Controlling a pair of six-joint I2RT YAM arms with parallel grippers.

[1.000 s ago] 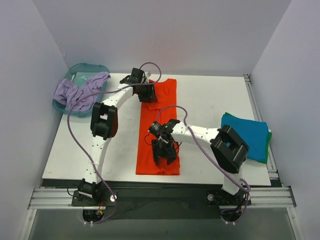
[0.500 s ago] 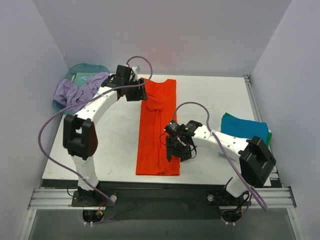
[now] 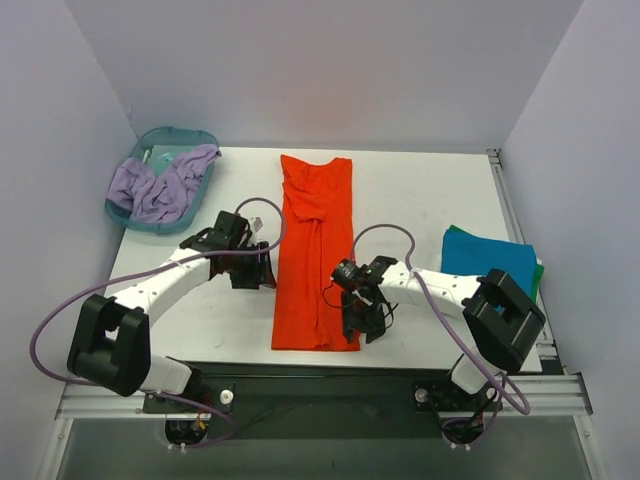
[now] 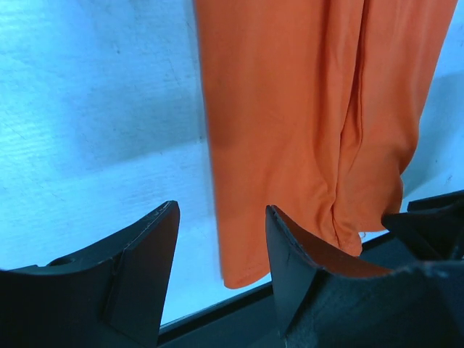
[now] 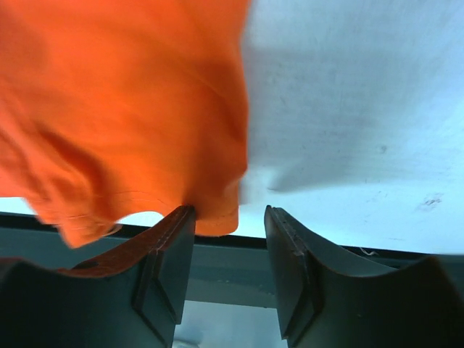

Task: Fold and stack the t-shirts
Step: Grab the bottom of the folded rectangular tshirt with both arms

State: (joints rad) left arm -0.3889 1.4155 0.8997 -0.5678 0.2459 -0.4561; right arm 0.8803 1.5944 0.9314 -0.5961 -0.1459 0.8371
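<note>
While it lies flat on the white table (image 3: pixel 430 195), the orange-red t-shirt (image 3: pixel 315 255) is folded into one long narrow strip that runs from the far edge to the near edge, about midway between the two arms. Its far end is rumpled, with a crease running down the middle; its near end stops just short of the table's near edge.

The left gripper (image 3: pixel 262 273) hovers just beside the strip's left edge, about halfway along it. In the left wrist view its fingers (image 4: pixel 138 246) stand spread, with bare table, the shirt's whole width and part of the right gripper showing beyond them.

The right gripper (image 3: pixel 362 320) sits at the strip's near right corner. In the right wrist view the jaws are parted, and the shirt's hem (image 5: pixel 123 94) hangs close by one finger (image 5: pixel 170 239) without being pinched.

Well to the right of the strip, a teal-blue t-shirt (image 3: pixel 490 268) lies folded on a green one (image 3: pixel 540 272). Far off to its left, a teal basin (image 3: pixel 182 134) holds a purple cloth (image 3: pixel 155 185).
</note>
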